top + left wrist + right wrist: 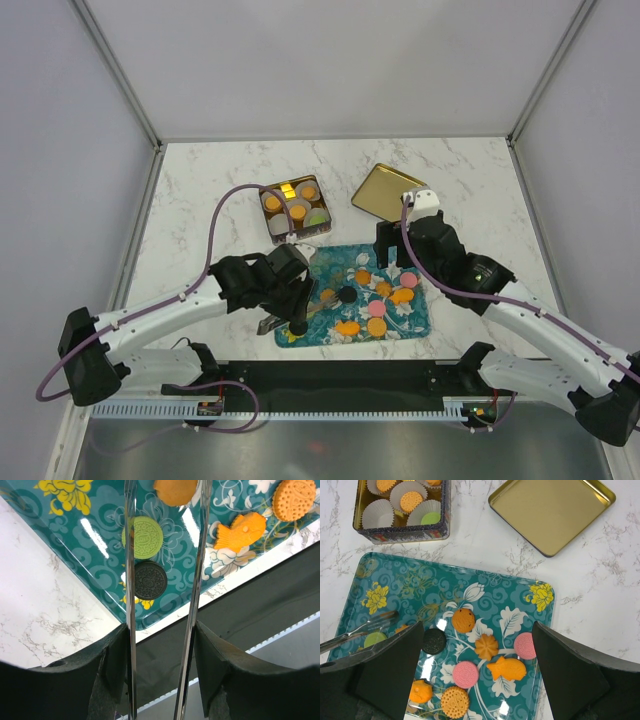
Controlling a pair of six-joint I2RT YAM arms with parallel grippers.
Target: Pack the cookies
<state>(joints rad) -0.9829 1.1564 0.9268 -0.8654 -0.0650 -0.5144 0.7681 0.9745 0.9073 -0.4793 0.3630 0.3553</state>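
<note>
Cookies lie loose on the teal flowered tray: a black one, two pink ones, an orange fish and several orange rounds. Others sit in paper cups inside the square tin. My left gripper is part open around metal tongs, whose two blades run out over a green cookie and a black one at the tray's near left. The tongs' tips are out of the left wrist view. My right gripper hangs open above the tray's right half, holding nothing.
The tin stands just beyond the tray's far left corner. Its gold lid lies upside down on the marble to the right. A black strip runs along the table's near edge, right in front of the tray.
</note>
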